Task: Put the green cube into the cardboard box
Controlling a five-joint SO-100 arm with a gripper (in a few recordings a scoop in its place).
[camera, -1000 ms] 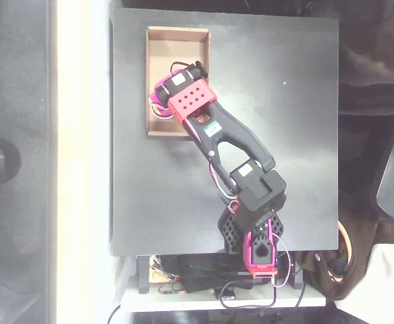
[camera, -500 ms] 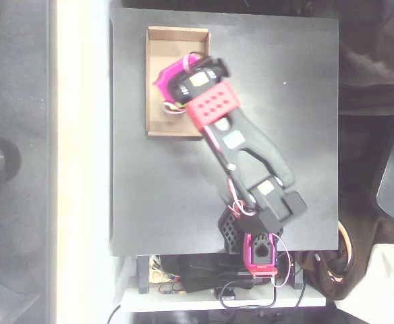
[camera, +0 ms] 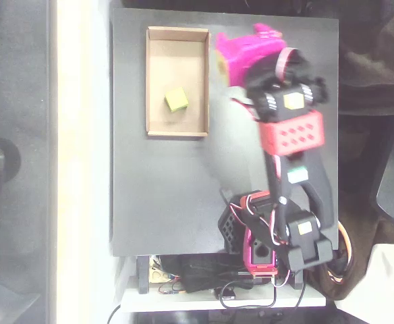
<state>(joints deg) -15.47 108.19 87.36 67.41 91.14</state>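
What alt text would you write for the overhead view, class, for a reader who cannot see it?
A green cube lies on the floor of an open cardboard box near the top left of a black table. The pink gripper is to the right of the box, outside it and holding nothing visible.

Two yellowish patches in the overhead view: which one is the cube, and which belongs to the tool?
The green cube is the lime block lying on the floor of the cardboard box. The paler yellow patch sits on the pink tool, right of the box, over the black table.
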